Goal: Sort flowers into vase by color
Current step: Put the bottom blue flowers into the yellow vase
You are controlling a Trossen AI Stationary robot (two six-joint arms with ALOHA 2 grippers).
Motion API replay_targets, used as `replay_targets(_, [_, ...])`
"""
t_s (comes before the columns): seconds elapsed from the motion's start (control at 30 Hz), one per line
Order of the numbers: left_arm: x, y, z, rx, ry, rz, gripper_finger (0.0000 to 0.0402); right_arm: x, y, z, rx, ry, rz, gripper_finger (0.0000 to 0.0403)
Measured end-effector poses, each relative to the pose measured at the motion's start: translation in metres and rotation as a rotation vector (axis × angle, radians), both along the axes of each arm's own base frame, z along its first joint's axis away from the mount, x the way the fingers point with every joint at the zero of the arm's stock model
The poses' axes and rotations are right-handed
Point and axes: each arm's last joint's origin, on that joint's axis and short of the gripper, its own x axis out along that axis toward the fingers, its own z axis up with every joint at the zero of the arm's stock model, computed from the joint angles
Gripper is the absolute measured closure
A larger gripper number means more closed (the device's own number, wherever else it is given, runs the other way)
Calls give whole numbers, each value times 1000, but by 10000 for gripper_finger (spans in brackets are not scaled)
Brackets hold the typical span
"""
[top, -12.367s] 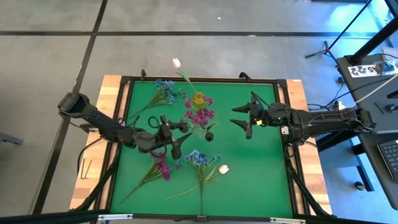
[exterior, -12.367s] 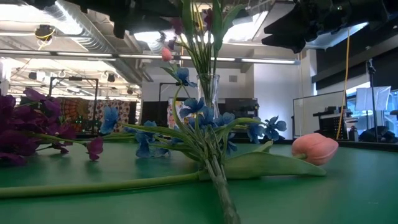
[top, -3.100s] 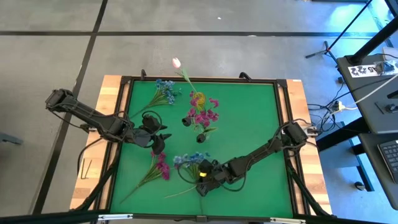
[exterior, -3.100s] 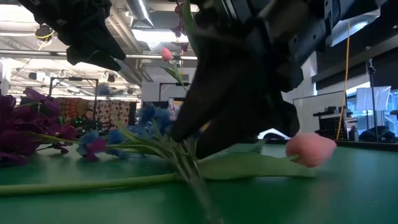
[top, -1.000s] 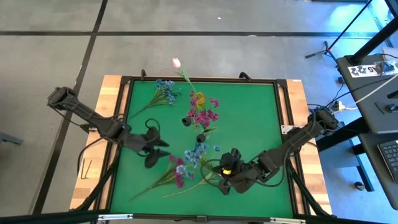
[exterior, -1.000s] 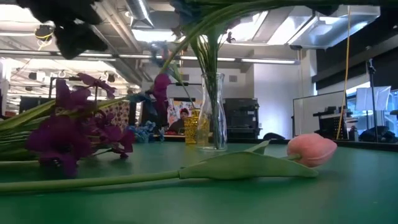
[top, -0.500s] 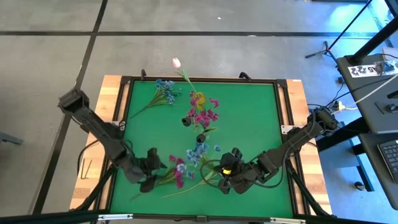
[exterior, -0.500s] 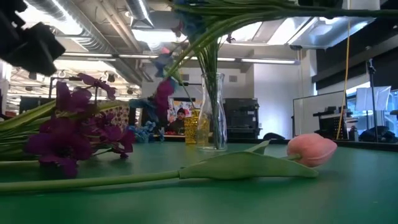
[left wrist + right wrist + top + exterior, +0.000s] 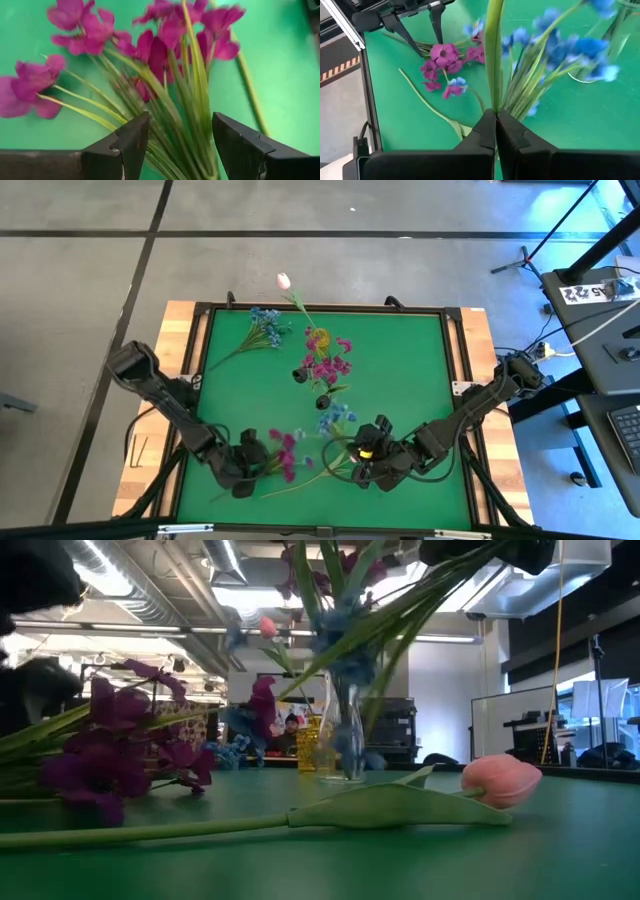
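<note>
Near the clear vase [image 9: 323, 401], right gripper [image 9: 496, 131] clamped on blue spray [image 9: 555, 47] stems, lifted presumably to clear the mat for insertion; farther off, left gripper [image 9: 178, 135] spread wide, straddling magenta spray [image 9: 165, 45] stems, seemingly ready to close.

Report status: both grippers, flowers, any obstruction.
Left gripper open, astride magenta spray stems. Right gripper shut on blue spray. Nothing blocking.

Showing: plain green table mat [image 9: 400, 380]; magenta clustered spray with green stems [image 9: 165, 45]; blue clustered spray [image 9: 560, 47]; pink tulip bud [image 9: 502, 780]; clear glass vase [image 9: 345, 730].
</note>
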Motion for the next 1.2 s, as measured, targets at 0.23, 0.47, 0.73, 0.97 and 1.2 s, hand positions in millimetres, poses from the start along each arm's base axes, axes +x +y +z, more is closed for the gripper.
replay_targets(0.23, [-4, 3, -5, -26, 90, 46, 192, -2, -1, -2, -5, 22, -13, 401])
replay_targets(0.47, [-6, 3, -6, -44, 124, 48, 192, -9, -6, -7, -15, 96, -72, 401])
replay_targets(0.73, [-7, 4, -4, -55, 136, 40, 192, -11, -7, -4, -13, 111, -87, 401])
replay_targets(0.97, [-16, 12, 15, -82, 147, 55, 192, -15, 6, 23, -51, 63, -49, 401])
replay_targets(1.2, [-23, 23, 42, -82, 47, 107, 192, -26, 20, 42, -96, 10, -33, 401])
